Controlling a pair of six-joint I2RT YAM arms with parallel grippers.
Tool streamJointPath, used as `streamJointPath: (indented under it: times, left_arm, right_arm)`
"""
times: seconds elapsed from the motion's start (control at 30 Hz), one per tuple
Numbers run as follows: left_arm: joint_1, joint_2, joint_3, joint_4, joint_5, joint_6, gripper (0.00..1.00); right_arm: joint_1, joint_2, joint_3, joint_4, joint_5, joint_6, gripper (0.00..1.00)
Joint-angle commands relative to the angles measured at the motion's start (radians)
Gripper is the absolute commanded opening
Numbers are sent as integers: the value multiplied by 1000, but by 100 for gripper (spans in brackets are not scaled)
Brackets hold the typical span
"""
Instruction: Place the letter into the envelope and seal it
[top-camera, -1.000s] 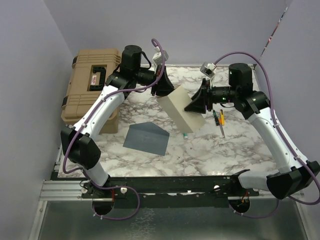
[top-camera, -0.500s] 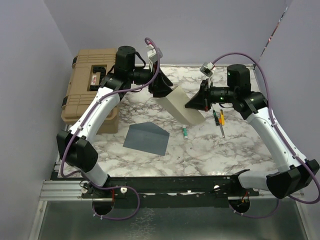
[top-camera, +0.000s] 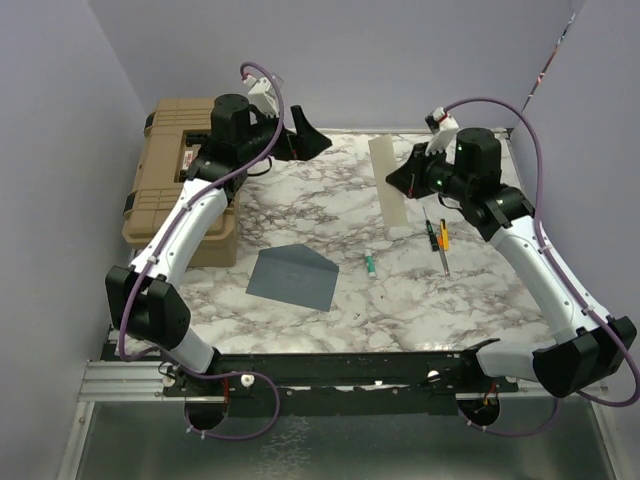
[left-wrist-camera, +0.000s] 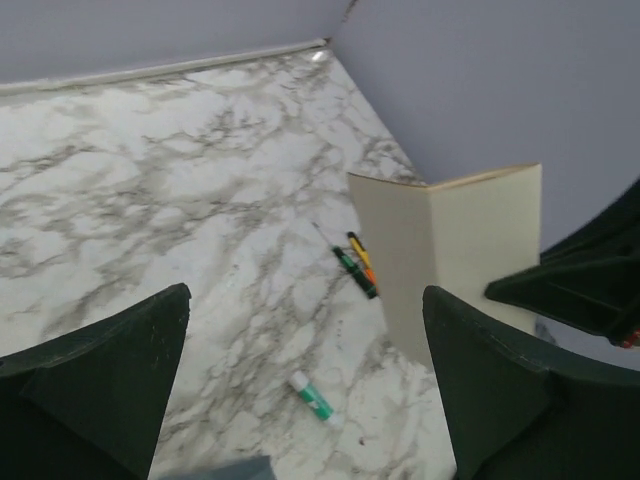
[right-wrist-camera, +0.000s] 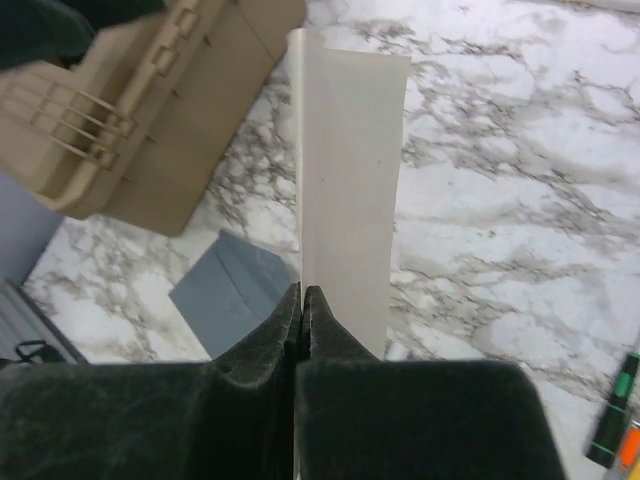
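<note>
The tan letter (top-camera: 385, 160) hangs upright above the back right of the marble table, folded along a vertical crease (left-wrist-camera: 432, 250). My right gripper (top-camera: 396, 184) is shut on its edge, with the fingertips (right-wrist-camera: 303, 295) pinched on the sheet (right-wrist-camera: 345, 170). My left gripper (top-camera: 312, 140) is open and empty above the back left of the table, well apart from the letter, with its fingers (left-wrist-camera: 120, 380) spread wide. The slate blue-grey envelope (top-camera: 292, 277) lies flat at the front centre, flap open, also seen under the right gripper (right-wrist-camera: 235, 290).
A big tan hard case (top-camera: 185, 170) stands at the left edge. A green glue stick (top-camera: 371, 265) lies right of the envelope. A few slim tools lie by the right arm. Lilac walls close the back and sides.
My left gripper opened, let go of the letter and drew back to the left. My right gripper shut on the letter and swung it upright toward the back right.
</note>
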Motion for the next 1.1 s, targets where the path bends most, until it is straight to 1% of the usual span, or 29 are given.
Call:
streamJointPath:
  times: [0.0,0.13,0.2,0.23,0.27,0.3,0.33,0.4,0.5,0.6,0.7,0.87,1.0,1.03,1.07]
  left_arm:
    - [-73,-39,-91,303,196,-284,99]
    - [-100,-37,-206,606,224,-535,98]
    - [-108,-17,-222,700,245,-624,90]
    - [-119,-5,-222,721,250,-647,83]
    - [-127,7,-218,729,256,-658,77]
    - [-138,16,-211,734,263,-660,73]
    - [-146,23,-207,740,269,-661,71]
    - [-155,28,-204,760,269,-670,69]
    - [-155,29,-206,796,266,-698,69]
    - [-155,34,-210,837,270,-744,69]
    - [-155,39,-213,881,278,-782,64]
    - [-150,38,-223,891,281,-765,47]
    - [-143,40,-242,891,269,-748,31]
    - [-143,42,-244,891,269,-747,26]
    - [-143,44,-246,891,269,-746,23]
  right_arm:
    - [3,-33,-30,217,-91,178,0]
    - [3,-30,-30,342,-191,292,0]
    - [3,-20,-25,374,-218,338,0]
    - [3,-15,-28,397,-236,365,0]
    - [3,-9,-34,428,-267,395,0]
    - [3,-4,-43,472,-296,441,0]
    - [3,2,-50,507,-320,475,0]
    - [3,10,-70,573,-352,544,0]
    - [3,18,-98,652,-372,620,0]
    - [3,31,-101,679,-384,665,0]
    - [3,41,-109,702,-385,697,0]
    - [3,47,-115,678,-363,690,0]
    - [3,48,-117,661,-365,683,0]
    - [3,48,-117,656,-365,680,0]
    - [3,48,-117,650,-364,678,0]
